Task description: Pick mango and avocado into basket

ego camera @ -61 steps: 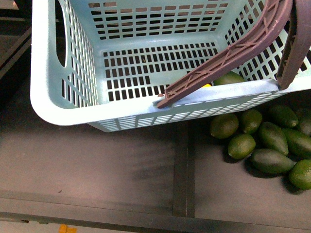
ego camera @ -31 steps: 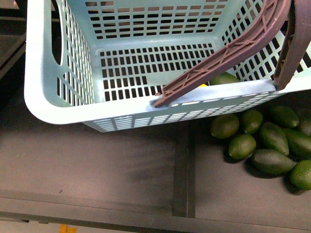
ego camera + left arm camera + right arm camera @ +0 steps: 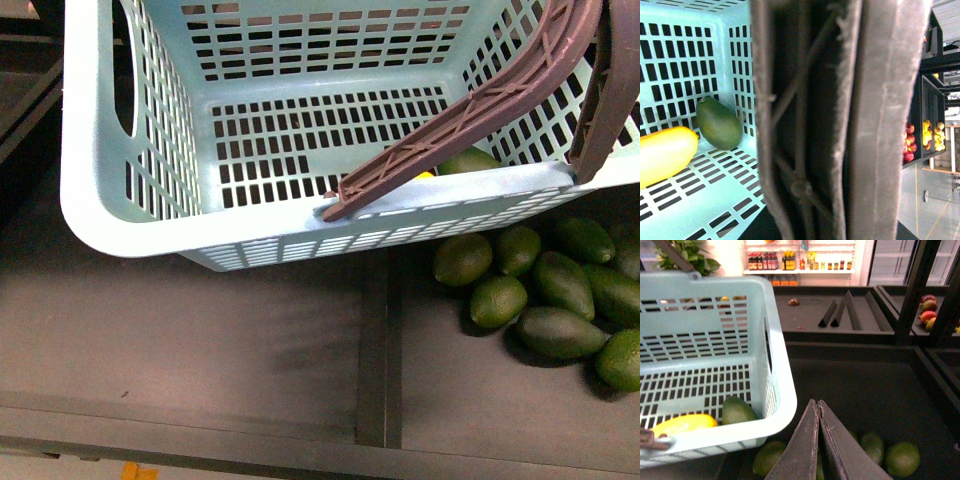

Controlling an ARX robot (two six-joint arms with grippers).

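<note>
We count 1 basket (image 3: 130, 230), 1 mango (image 3: 662, 155) and 1 avocado (image 3: 718, 123) inside, and 9 loose avocados (image 3: 555, 285) outside.

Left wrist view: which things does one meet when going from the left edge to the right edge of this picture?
mango → avocado → brown basket handle → distant fruit shelves
</note>
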